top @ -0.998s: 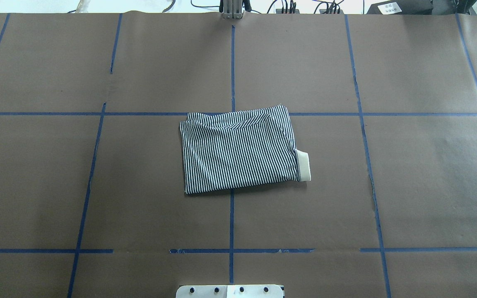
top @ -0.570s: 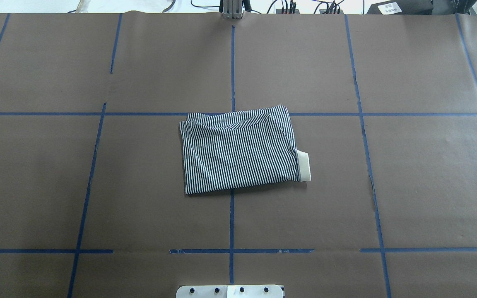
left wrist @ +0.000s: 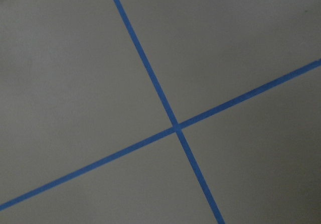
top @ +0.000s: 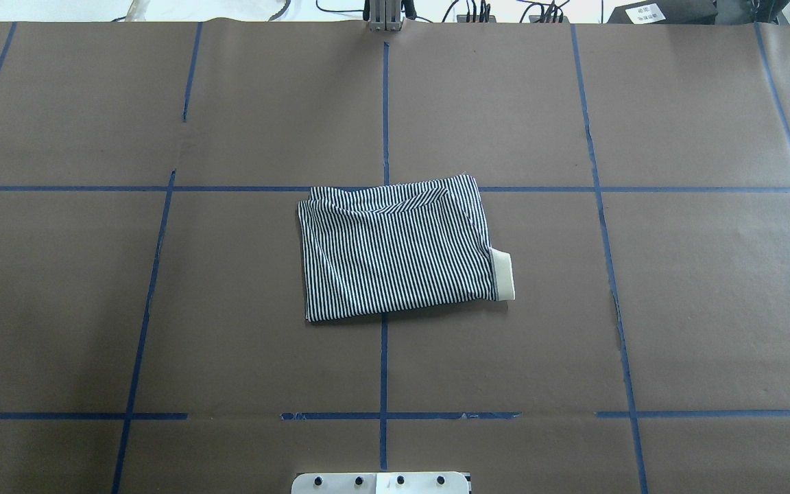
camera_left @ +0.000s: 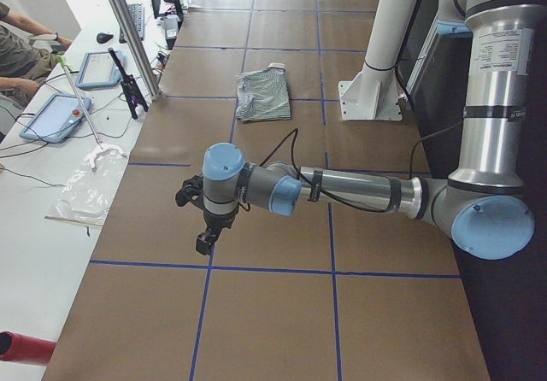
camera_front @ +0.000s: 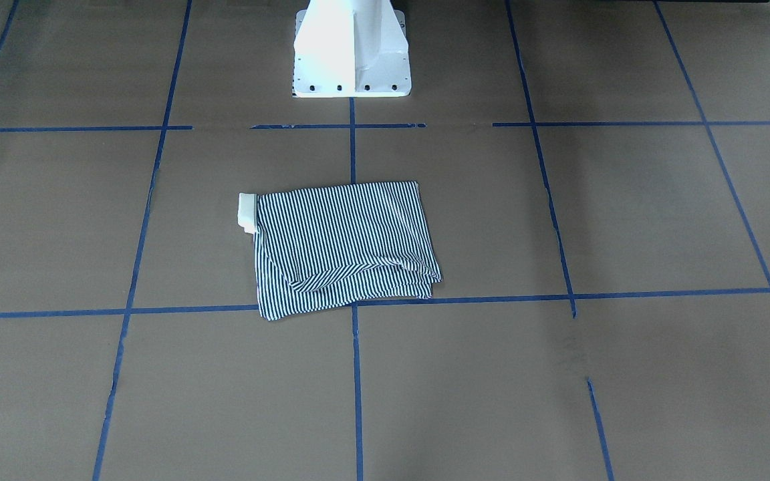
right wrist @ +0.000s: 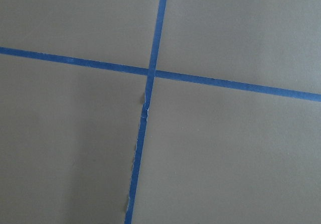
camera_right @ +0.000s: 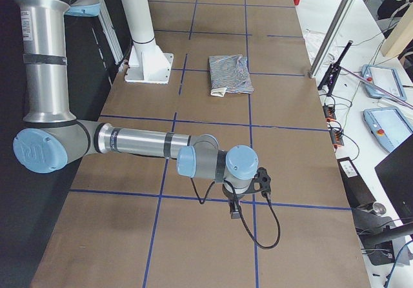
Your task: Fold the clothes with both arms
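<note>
CENTRE OF THE TABLE: A striped shirt point(top: 395, 250) is being shown lying folded into a flat, soft rectangle between the two grippers and well apart from both. The left gripper point(camera_left: 206, 234) and right gripper point(camera_right: 236, 208) are being held fingers-down over brown paper point(top: 710, 309) at opposite table ends. Whether either is parted or closed cannot be told, since each is being caught only by a side camera, and the wrist cameras are being filled with paper and crossed blue tape point(left wrist: 175, 127). The shirt's long axis is being presented along the line joining the grippers, with a cream ribbed band point(top: 503, 276) poking out of the end toward the right gripper. Neither gripper is being judged clearly nearer. The cloth is a thin knit, finely striped navy and white, and one long edge is being rumpled by a diagonal tuck. The folding is being judged all but finished; any further fold would call for both grippers to be brought inward.
</note>
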Motion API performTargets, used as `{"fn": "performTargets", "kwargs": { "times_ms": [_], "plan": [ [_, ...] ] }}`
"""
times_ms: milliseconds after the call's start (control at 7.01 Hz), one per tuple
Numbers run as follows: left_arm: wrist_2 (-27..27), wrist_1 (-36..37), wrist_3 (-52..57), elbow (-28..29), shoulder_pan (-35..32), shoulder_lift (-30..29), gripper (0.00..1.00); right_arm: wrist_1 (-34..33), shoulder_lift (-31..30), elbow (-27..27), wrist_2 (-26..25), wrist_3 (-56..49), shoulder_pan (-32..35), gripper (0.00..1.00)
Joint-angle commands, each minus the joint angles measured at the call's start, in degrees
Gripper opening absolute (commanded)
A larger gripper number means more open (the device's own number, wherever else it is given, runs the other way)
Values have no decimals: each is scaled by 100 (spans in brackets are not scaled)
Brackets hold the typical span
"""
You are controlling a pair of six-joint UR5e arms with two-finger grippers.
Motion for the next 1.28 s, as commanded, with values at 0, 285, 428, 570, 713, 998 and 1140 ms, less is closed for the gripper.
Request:
{"fn": "performTargets", "kwargs": {
  "times_ms": [0, 285, 428, 570, 713, 998, 1140],
  "plan": [
    [-193, 418, 15, -7, -34, 141, 100, 5, -15, -10, 49, 18, -3, 100],
    [-651, 437, 6, -16, -43, 132, 100, 5, 2, -10, 32, 201, -20, 100],
    [-652, 428, 6, -25, -34, 141, 100, 22, 37, 50, 23, 585, -47, 100],
    [-652, 419, -3, -33, -34, 132, 100, 57, 46, 225, 14, 1016, -169, 100],
    [-652, 419, -3, -42, -34, 132, 100, 101, 47, 357, 5, 1316, -266, 100],
    [-643, 419, -29, -42, -43, 123, 100, 110, 47, 367, -4, 1328, -407, 100],
    [-660, 419, -290, -8, -43, 141, 100, 110, 47, 367, -4, 1336, -425, 100]
  ]
}}
